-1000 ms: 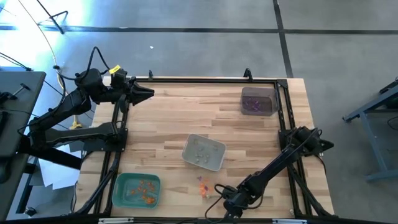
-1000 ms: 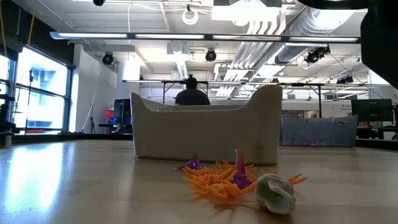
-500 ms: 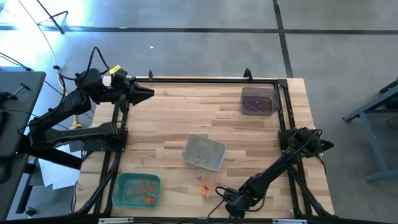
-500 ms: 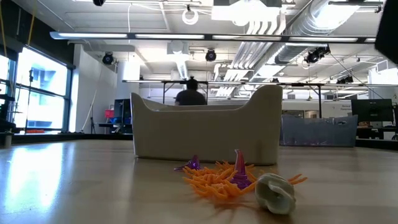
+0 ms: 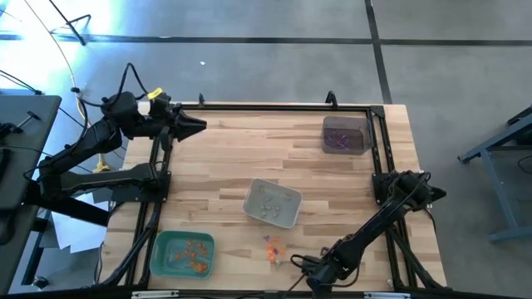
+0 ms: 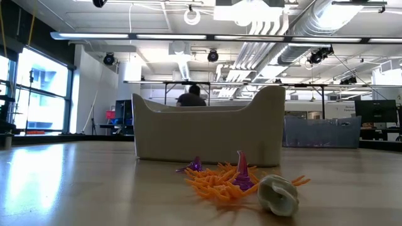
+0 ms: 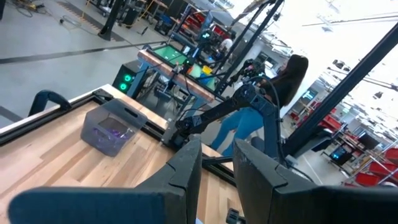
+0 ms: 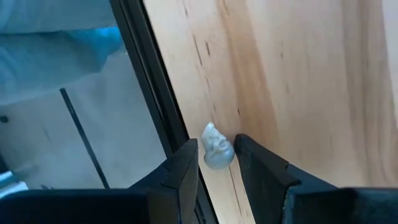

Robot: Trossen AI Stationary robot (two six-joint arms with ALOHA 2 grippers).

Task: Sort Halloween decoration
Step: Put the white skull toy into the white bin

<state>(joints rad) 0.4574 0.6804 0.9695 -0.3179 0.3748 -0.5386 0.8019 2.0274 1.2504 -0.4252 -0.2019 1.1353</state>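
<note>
The Halloween decoration is a small heap of orange, purple and pale trinkets (image 5: 272, 247) on the wooden table near its front edge. In the low view, orange spiky pieces (image 6: 217, 181), a purple cone (image 6: 242, 172) and a pale skull (image 6: 278, 194) lie there. My right gripper (image 5: 301, 264) hovers by the front edge, just right of the heap, part open around another pale skull trinket (image 8: 216, 149). My left gripper (image 5: 198, 124) waits raised at the far left corner, pointing level, slightly open with nothing between its fingers (image 7: 186, 168). My right gripper has the pale skull trinket, not yet gripped, between the free ends of its two fingers (image 8: 186, 165). The fingers slant steeply down from above. The trinket sits over the table's front edge beside the black frame rail (image 8: 155, 99).
A green tray (image 5: 183, 253) holding orange pieces stands at the front left. A pale grey tray (image 5: 273, 203) with pale pieces is in the middle, and a dark tray (image 5: 345, 134) with purple pieces at the far right. A black frame rims the table. A person (image 6: 191, 95) sits in the room beyond.
My right gripper has moved slightly right, away from the heap, rolling about its own axis. It has left the top right of the low view. The heap has not stirred.
</note>
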